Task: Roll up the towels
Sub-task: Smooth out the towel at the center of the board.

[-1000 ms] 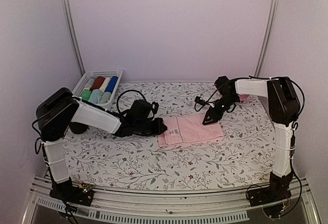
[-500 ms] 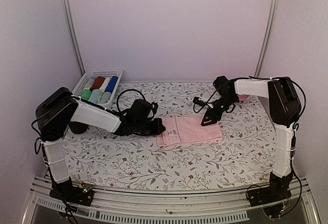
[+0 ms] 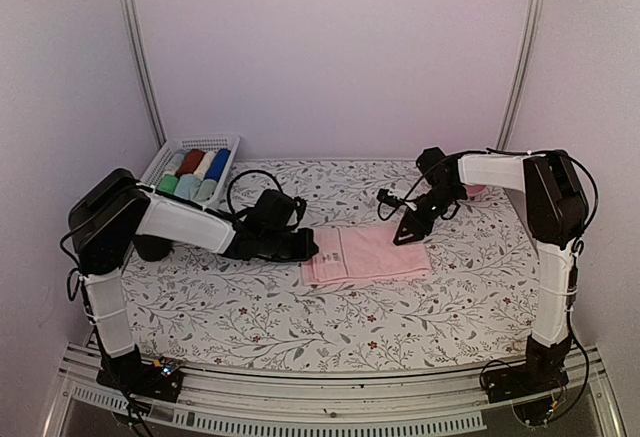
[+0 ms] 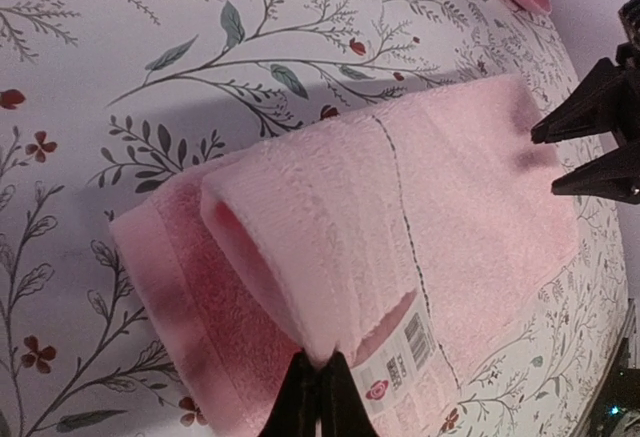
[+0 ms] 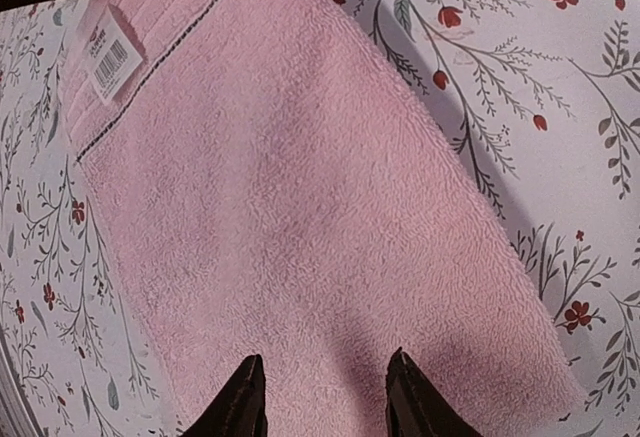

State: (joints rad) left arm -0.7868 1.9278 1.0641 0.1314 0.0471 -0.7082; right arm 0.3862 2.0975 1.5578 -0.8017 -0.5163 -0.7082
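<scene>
Pink towel (image 3: 370, 254) lies mid-bench, a touch right of centre, on the flowered cover (image 3: 300, 322). The left gripper (image 4: 320, 402) is clamped tight on the towel's left end, and that end is lifted and curled over into a loose fold, with the white label (image 4: 405, 357) just beside the tips. The right gripper (image 5: 325, 392) hangs over the towel's right end, fingers partly spread, gripping nothing. In the far left corner there's a white basket (image 3: 200, 141) packed with rolled cloths (image 3: 195, 172). A pink saucer (image 3: 475, 189) sits by the far right edge, behind the right arm.
</scene>
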